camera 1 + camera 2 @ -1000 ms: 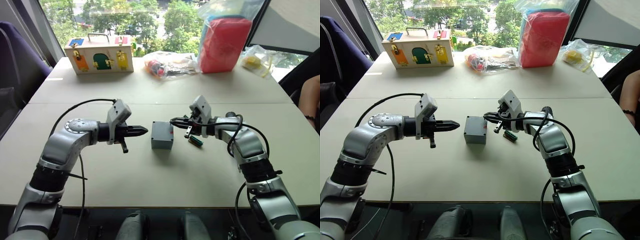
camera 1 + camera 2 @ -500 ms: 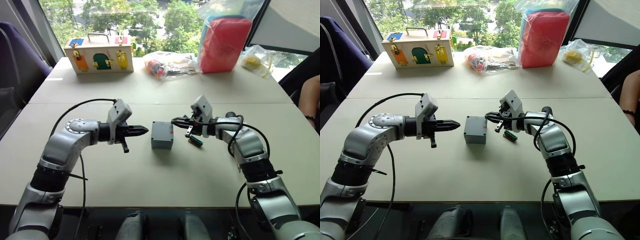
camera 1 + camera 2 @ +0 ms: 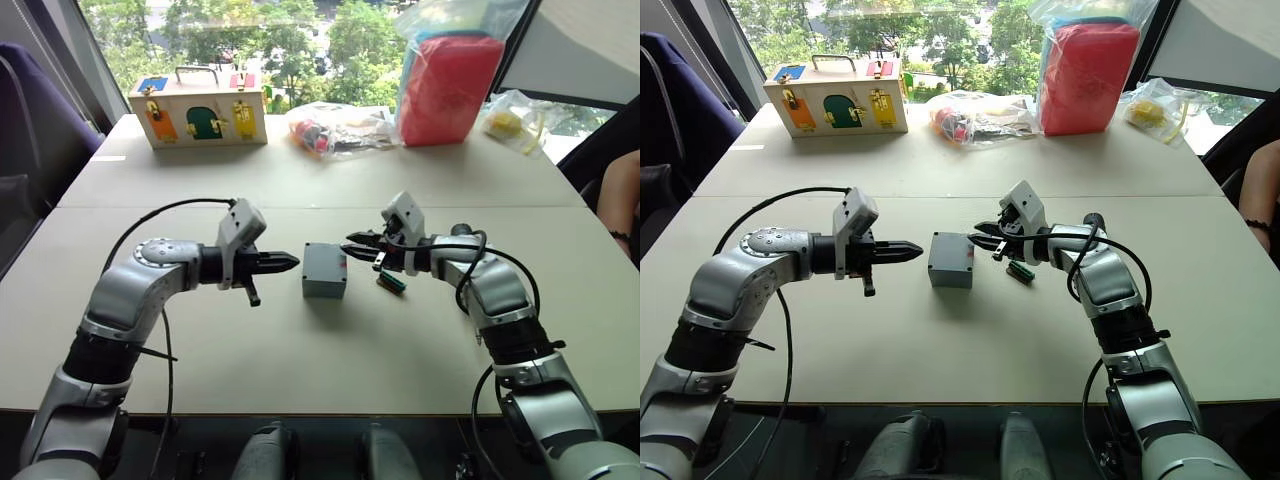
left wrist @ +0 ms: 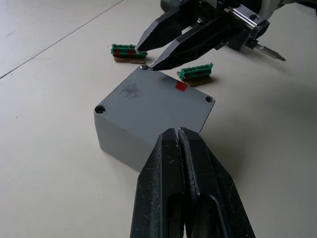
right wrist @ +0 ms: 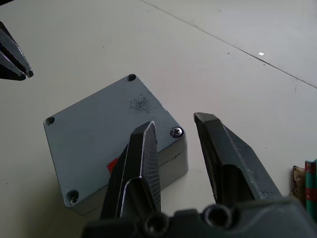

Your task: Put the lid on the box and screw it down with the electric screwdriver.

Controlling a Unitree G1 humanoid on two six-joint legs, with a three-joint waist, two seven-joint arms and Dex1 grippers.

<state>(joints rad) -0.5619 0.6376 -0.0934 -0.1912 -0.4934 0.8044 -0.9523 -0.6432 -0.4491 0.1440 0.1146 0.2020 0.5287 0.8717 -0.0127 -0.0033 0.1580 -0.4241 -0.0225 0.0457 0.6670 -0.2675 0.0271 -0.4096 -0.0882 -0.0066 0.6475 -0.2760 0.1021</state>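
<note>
Lid-on stage looks done: flat square grey plastic lid point(image 4: 157, 101) seated on small grey plastic box point(image 3: 324, 271), mid-table between both arms; screw-down apparently in hand, next calls for aligning bit to corner screw point(image 5: 176, 132); right gripper point(image 5: 174, 130) fingers apart, empty, tips at that corner; left gripper point(image 4: 179, 137) level, pinched closed, empty, just beside box; black screwdriver's metal bit point(image 4: 267, 50) behind right gripper.

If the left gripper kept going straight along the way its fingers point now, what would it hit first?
Most likely the grey box: the left gripper, fingers shut, points at its near side, with bare table between. Its height against the box is hard to judge; slightly higher, it might skim over the lid towards the right gripper.
</note>
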